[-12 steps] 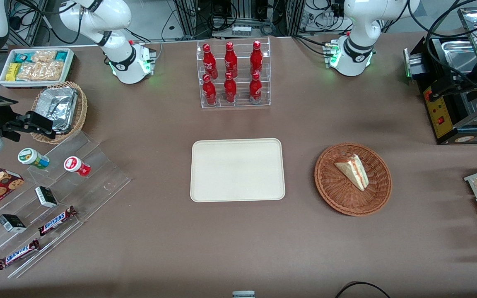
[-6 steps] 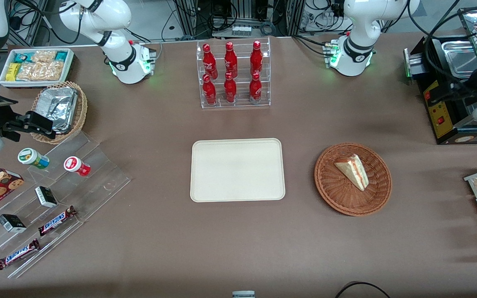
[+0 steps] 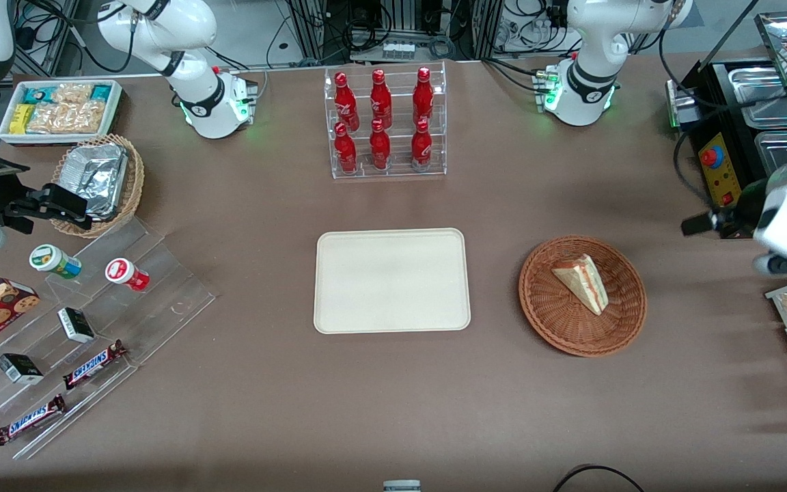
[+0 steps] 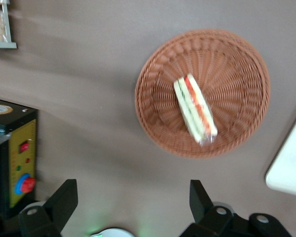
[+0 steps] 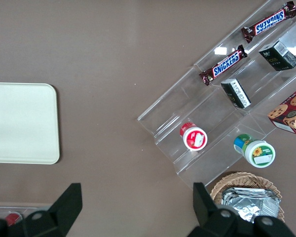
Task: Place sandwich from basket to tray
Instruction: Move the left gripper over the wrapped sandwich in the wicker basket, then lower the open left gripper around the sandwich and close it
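Swung in from the working arm's end since the earlier frame, the left gripper (image 4: 130, 207), jaws apart and empty, should descend centred, straddling the pale triangular sandwich (image 3: 583, 281) in the reddish-brown woven wicker basket (image 3: 550, 314), well apart from the cream-white rectangular tray (image 3: 339, 314).

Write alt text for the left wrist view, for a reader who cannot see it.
A triangular sandwich lies inside a round reddish-brown wicker basket on a brown table, seen from above. The left arm's open pincer hangs above bare table beside the basket, holding nothing. A corner of the cream tray shows at the view's edge.
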### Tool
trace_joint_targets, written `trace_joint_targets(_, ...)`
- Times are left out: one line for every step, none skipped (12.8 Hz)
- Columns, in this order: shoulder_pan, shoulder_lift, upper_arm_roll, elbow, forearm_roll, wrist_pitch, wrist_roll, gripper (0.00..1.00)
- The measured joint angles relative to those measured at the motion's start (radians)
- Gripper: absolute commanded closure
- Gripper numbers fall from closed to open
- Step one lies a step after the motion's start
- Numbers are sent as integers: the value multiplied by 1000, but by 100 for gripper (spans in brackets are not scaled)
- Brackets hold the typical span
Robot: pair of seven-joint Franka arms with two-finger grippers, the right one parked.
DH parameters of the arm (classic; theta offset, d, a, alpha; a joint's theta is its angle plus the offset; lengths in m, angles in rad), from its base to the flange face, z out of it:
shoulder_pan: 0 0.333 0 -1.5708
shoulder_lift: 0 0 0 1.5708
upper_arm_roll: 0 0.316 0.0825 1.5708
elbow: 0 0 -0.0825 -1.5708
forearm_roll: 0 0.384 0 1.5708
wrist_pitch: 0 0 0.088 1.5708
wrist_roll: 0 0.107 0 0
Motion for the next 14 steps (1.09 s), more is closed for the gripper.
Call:
trace_joint_targets(-2, 21, -1, -12, -3, 43, -68, 0)
trace_joint_targets(-3, 38, -3, -27, -17, 86, -141, 0)
trace_joint_targets(-4, 51, -5, -42, -36, 131, -219, 0)
trace_joint_targets(-9, 63, -8, -57, -47, 175, -289, 0)
trace_joint_targets(-23, 74, -10, -77, -50, 217, -340, 0)
trace_joint_targets(-43, 82, -11, -106, -50, 275, -386, 0)
trace_joint_targets(-64, 88, -13, -143, -50, 343, -437, 0)
trace_joint_targets(-86, 93, -15, -183, -51, 413, -493, 0)
trace_joint_targets(-106, 97, -16, -223, -51, 477, -546, 0)
trace_joint_targets(-121, 100, -17, -258, -51, 532, -586, 0)
trace_joint_targets(-132, 104, -17, -284, -51, 569, -609, 0)
trace_joint_targets(-141, 109, -17, -301, -51, 591, -622, 0)
trace_joint_targets(-148, 119, -17, -310, -51, 599, -634, 0)
trace_joint_targets(-153, 130, -17, -315, -50, 605, -642, 0)
